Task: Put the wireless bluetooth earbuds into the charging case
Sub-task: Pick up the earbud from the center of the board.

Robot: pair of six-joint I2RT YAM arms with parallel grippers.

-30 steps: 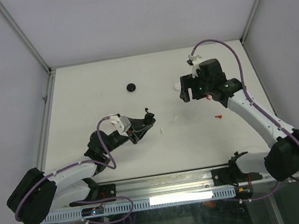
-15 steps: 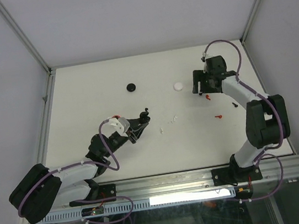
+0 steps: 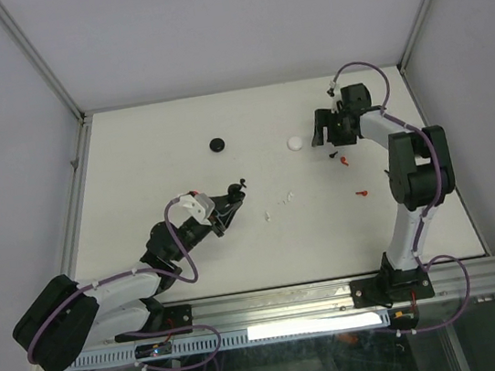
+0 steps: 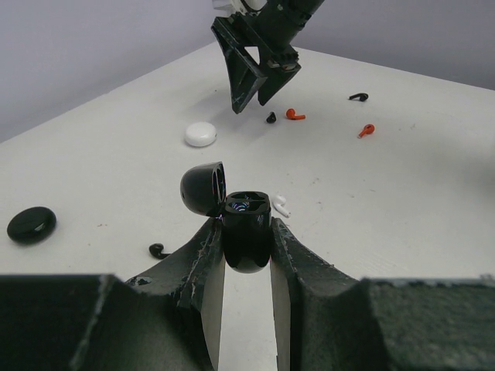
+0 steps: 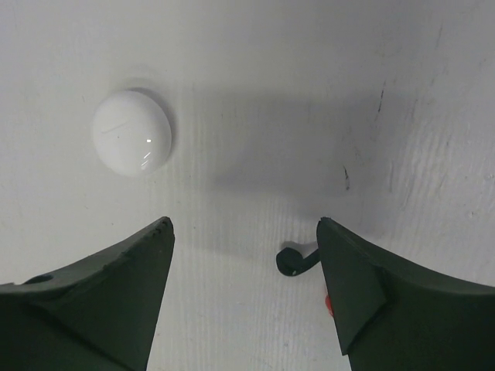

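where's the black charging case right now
The open black charging case is held in the left gripper, centre of the left wrist view, a white earbud on the table just beyond it.

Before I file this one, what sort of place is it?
Likely a lab test cell: a white table walled by grey panels, with the left arm and right arm bolted to a rail.

Right wrist view: just a sliver of a red earbud point(image 5: 328, 303) peeks past the jaws at five o'clock, the rest hidden. Left wrist view: the charging case point(image 4: 247, 232) has its lower half showing between the jaws and its wells are too dark to read. A white earbud point(image 4: 281, 205) at its one o'clock is half covered. Overhead, the pale specks point(image 3: 288, 197) mid-desk are too small to name.
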